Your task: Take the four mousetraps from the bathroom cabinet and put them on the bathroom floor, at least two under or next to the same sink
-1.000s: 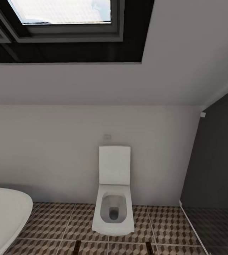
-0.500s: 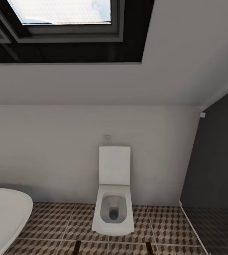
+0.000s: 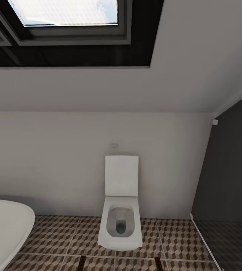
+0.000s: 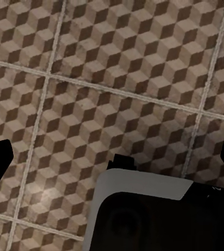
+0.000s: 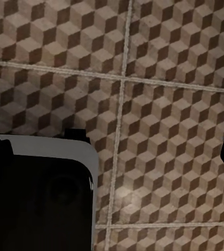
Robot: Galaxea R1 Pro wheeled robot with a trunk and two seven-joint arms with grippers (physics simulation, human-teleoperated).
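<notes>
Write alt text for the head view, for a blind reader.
A white toilet with its lid up stands against a pale wall, on the bathroom floor of brown and cream cube-pattern tiles. The rounded rim of a white bathtub enters at lower left, a dark-framed skylight sits in the sloped ceiling above, and a dark glass screen fills the right side.

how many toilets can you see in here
1: a white toilet stands on the patterned floor against the far wall, right of the bathtub. Others may lie outside the head view.

White toilet point(image 3: 120, 222) (lid up) beside bathtub point(image 3: 4, 229), beneath skylight point(image 3: 64, 11).
</notes>
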